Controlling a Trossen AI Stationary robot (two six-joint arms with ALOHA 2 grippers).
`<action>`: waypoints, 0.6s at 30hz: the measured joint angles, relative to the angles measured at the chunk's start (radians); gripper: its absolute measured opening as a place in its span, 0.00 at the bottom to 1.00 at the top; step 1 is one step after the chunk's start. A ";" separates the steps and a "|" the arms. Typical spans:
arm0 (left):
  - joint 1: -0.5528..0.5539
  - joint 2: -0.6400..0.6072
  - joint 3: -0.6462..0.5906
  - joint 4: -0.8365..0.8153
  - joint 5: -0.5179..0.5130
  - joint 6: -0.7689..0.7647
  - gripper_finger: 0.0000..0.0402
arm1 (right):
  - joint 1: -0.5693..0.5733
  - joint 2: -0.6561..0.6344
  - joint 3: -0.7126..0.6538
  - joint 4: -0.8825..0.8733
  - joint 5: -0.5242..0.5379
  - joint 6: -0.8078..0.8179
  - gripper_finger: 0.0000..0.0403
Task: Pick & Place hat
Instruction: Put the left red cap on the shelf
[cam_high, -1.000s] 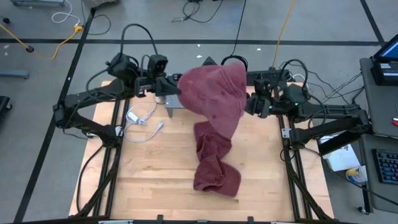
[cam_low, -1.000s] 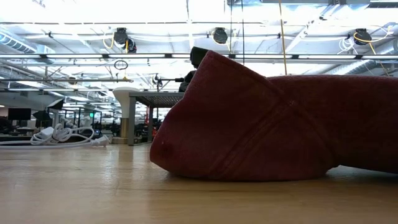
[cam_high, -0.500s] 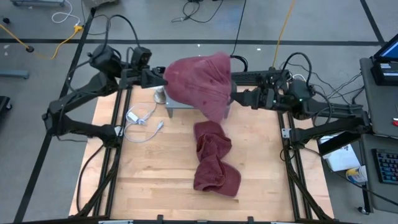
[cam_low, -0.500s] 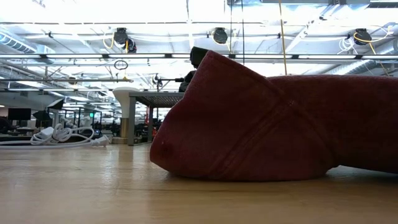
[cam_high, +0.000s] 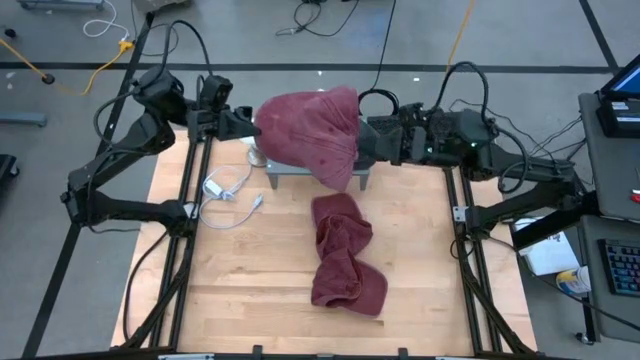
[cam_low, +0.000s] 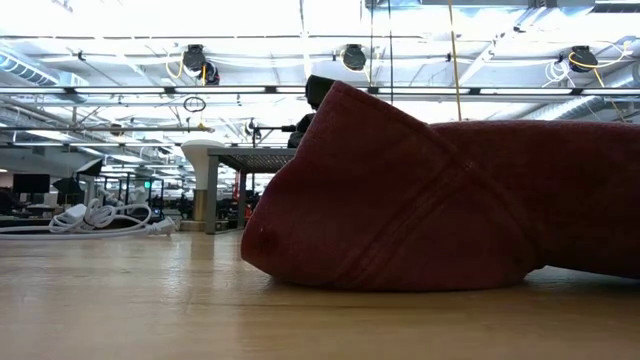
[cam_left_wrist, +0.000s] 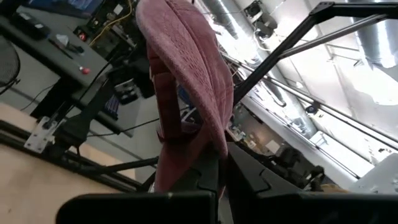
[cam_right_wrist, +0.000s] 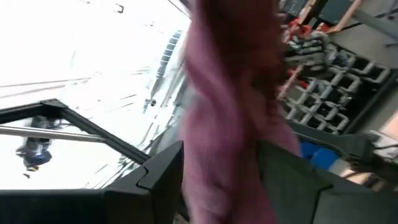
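Left gripper (cam_high: 250, 128): jaws pinching the left edge of the raised red hat (cam_high: 305, 135), held in the air over the bench's (cam_high: 230, 270) far edge above a small grey stand (cam_high: 283, 172). A white cable (cam_high: 228, 188) lies on the bench left of the stand. Centre: a second red hat (cam_high: 342, 255) lies crumpled on the bench. Right gripper (cam_high: 368, 146): jaws spread around the raised hat's right side.

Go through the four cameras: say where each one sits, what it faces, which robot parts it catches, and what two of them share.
High view: overhead, looking straight down; both arms hold the lifted hat over the wooden table.
Low view: table height, looking level across; a second hat fills it, no arm visible.
Left wrist view: on the left arm, looking past the left end effector, shut on the hat's edge.
Right wrist view: on the right arm, right end effector around blurred hat fabric.
Shared: both wrist views show the lifted hat.
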 joint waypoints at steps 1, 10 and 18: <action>0.000 0.000 0.000 -0.009 0.001 0.007 0.02 | 0.000 0.011 0.018 0.002 -0.002 0.004 0.48; 0.024 0.000 0.000 -0.073 -0.003 0.035 0.02 | 0.005 0.057 0.058 -0.014 -0.053 0.068 0.47; 0.086 0.000 0.000 -0.076 0.005 0.019 0.02 | 0.034 0.040 0.058 -0.010 -0.050 0.058 0.37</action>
